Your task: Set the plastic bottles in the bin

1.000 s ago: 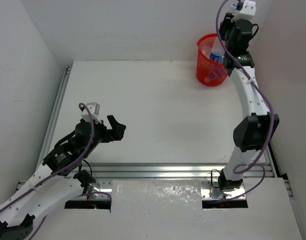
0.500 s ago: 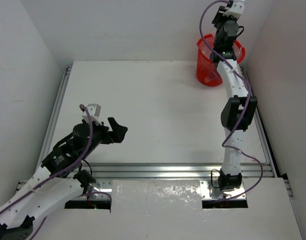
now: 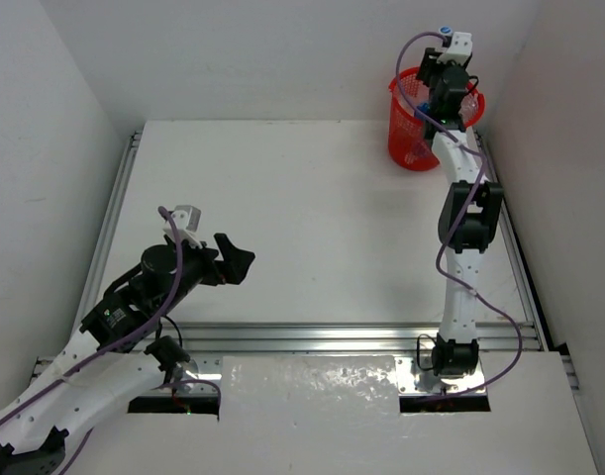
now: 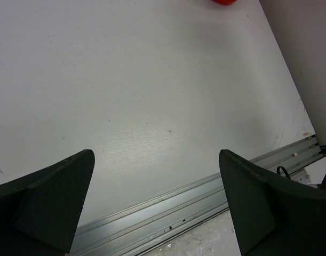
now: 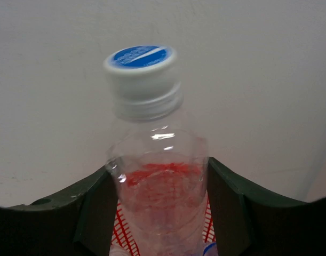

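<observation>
Flat white matte tabletop [image 3: 312,218] with a few faint marks. A silver aluminium rail [image 3: 322,336] runs along its near edge and a second rail [image 3: 111,218] down its left. Plain white walls [image 3: 233,59] box it in, and a glossy white sheet [image 3: 312,384] sits just off its near edge.

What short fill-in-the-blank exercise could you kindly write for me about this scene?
1. The right gripper is opening around a clear bottle whose white cap has a ____ top.
2. The mesh bin beneath that bottle is ____ in colour.
3. The left gripper is ____ and holds nothing.

Missing words: blue; red; open.
</observation>
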You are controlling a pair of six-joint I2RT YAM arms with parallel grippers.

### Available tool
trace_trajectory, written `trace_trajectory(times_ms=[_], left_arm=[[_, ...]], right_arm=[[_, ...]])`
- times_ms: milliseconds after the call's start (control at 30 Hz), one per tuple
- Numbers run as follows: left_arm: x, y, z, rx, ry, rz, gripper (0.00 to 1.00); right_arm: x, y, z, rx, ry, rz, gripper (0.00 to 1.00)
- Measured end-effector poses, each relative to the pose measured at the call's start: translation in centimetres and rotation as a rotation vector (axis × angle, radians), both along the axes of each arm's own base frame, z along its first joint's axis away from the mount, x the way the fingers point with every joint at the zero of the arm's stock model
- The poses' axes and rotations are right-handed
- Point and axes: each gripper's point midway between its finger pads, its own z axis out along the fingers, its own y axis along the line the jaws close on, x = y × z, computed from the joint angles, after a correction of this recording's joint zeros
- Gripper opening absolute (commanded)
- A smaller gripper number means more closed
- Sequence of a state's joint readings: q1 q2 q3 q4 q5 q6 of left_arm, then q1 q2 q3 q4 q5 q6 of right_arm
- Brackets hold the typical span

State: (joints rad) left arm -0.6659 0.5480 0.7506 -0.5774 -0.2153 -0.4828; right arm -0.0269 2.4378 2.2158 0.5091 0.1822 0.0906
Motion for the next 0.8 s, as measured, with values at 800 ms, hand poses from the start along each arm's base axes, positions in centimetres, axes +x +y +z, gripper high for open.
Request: trace_trajectory(times_ms=[800], left_arm=[[1.4, 2.3, -0.4, 0.018, 0.001, 0.128, 1.00]], right_arm=[[-10.9, 3.5, 15.0, 0.086, -0.027, 0.010, 0.99]])
